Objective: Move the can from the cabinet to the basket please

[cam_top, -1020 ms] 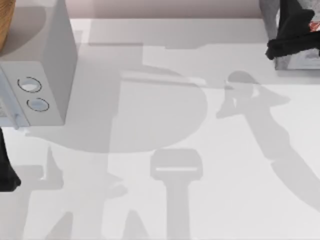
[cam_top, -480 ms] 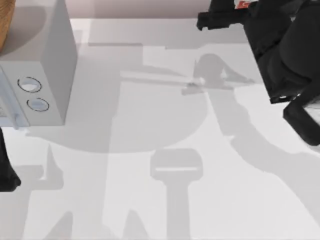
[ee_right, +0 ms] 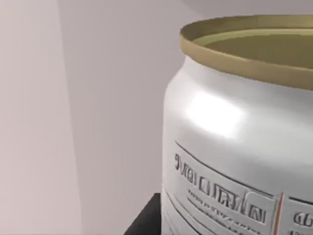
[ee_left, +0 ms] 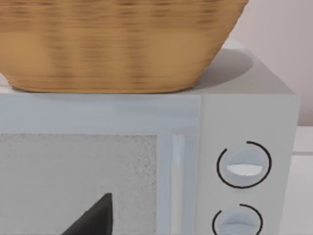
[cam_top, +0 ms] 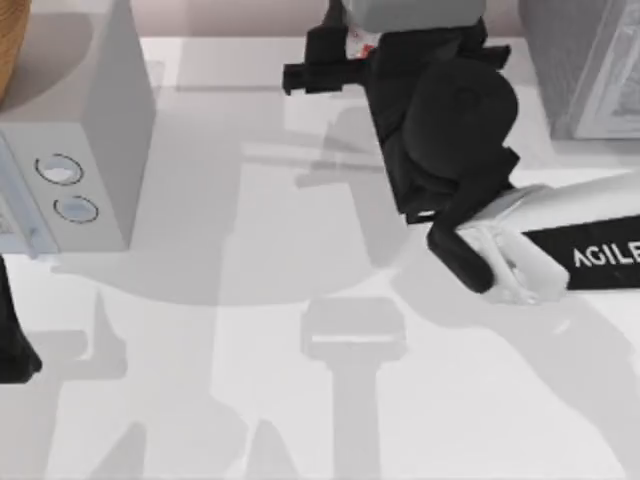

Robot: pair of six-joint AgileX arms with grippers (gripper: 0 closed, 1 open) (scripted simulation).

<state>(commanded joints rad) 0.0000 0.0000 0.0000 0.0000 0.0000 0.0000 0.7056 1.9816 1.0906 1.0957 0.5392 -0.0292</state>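
My right gripper (cam_top: 335,50) is shut on the can (cam_top: 358,40), a white tin with red label marks, held above the back middle of the table. The right wrist view shows the can (ee_right: 234,147) close up with its dull gold rim. The dark grey speckled cabinet (cam_top: 585,70) stands at the back right, behind the right arm. The tan basket (cam_top: 8,50) curves in at the back left corner. In the left wrist view the basket (ee_left: 117,49) sits on top of the pale grey box. My left arm (cam_top: 15,340) is parked at the left edge.
A pale grey box with two round dials (cam_top: 75,150) stands at the left, under the basket; its dials (ee_left: 243,165) face the left wrist camera. Open white tabletop (cam_top: 300,400) spreads across the middle and front.
My right arm has swung left from the cabinet along the back of the table, carrying the can to the back middle. The left arm has not moved.
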